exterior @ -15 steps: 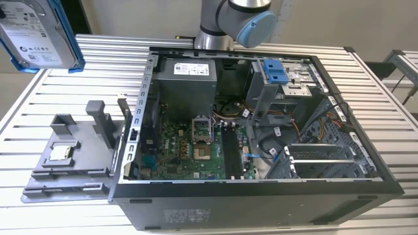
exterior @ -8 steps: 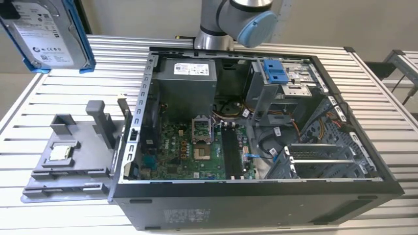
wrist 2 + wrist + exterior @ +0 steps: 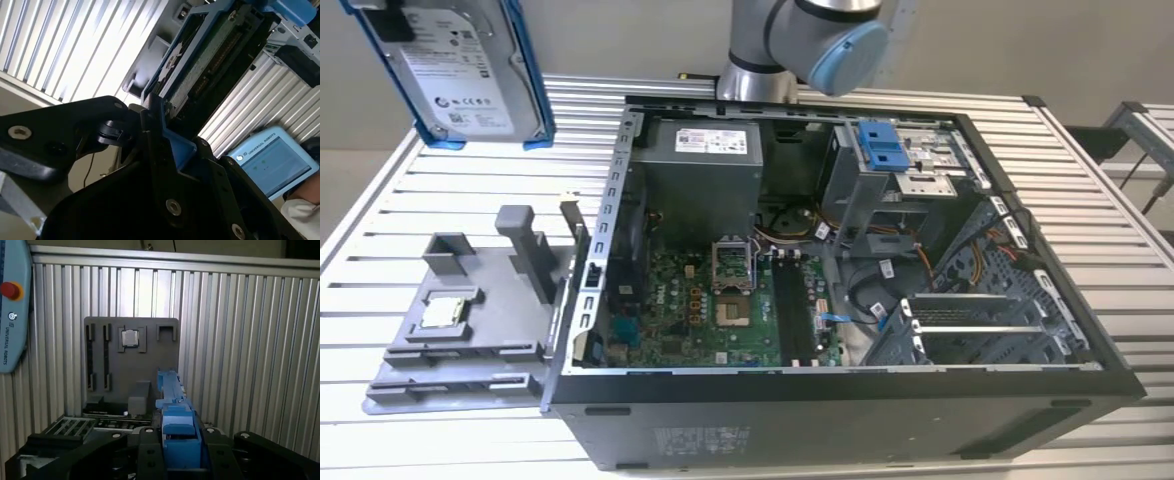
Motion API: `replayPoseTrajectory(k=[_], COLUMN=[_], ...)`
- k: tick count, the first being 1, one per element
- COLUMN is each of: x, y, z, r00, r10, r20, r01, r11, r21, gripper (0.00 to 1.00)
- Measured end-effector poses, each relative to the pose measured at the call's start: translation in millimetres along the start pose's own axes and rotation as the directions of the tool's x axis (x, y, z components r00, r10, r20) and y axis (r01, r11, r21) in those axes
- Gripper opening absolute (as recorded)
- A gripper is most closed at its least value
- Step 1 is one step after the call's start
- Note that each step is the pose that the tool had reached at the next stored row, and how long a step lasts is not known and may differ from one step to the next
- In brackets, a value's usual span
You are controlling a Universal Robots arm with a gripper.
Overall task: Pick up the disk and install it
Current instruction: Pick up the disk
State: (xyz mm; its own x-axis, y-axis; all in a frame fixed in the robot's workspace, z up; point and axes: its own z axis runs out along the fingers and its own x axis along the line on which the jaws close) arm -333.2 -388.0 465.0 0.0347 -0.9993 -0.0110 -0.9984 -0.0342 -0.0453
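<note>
The disk, a silver-grey drive with a white label in a thin blue frame, hangs upright in the air above the table's far corner at the exterior view's left. In the second wrist view my gripper is shut on the blue frame, and the disk extends away from the black fingers with its circuit-board side showing. In the first wrist view the disk's blue edge sticks out between the fingers, and the gripper is clamped on it.
The open computer case lies on the slatted metal table, with a motherboard and a blue-latched drive bay inside. A grey fixture tray beside it holds a small square chip. A teach pendant lies nearby.
</note>
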Motion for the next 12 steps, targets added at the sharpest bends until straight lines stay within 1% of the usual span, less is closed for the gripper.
replayPoseTrajectory(k=[1, 3, 5, 7, 10, 12], x=[0.3, 0.8, 1.0, 1.1, 1.7, 2.3], y=[-4.7, -11.8, -15.3, -20.6, -32.3, -41.3], z=[0.3, 0.5, 0.7, 1.0, 1.4, 1.9], r00=[1.0000, 1.0000, 1.0000, 1.0000, 1.0000, 1.0000], r10=[0.000, 0.000, 0.000, 0.000, 0.000, 0.000], r20=[0.0014, 0.0031, 0.0033, 0.0034, 0.0033, 0.0034], r01=[0.000, 0.000, 0.000, 0.000, 0.000, 0.000], r11=[1.0000, 1.0000, 1.0000, 1.0000, 1.0000, 1.0000], r21=[0.0002, 0.0001, -0.0019, -0.0028, -0.0040, -0.0047], gripper=[0.00, 0.00, 0.00, 0.00, 0.00, 0.00])
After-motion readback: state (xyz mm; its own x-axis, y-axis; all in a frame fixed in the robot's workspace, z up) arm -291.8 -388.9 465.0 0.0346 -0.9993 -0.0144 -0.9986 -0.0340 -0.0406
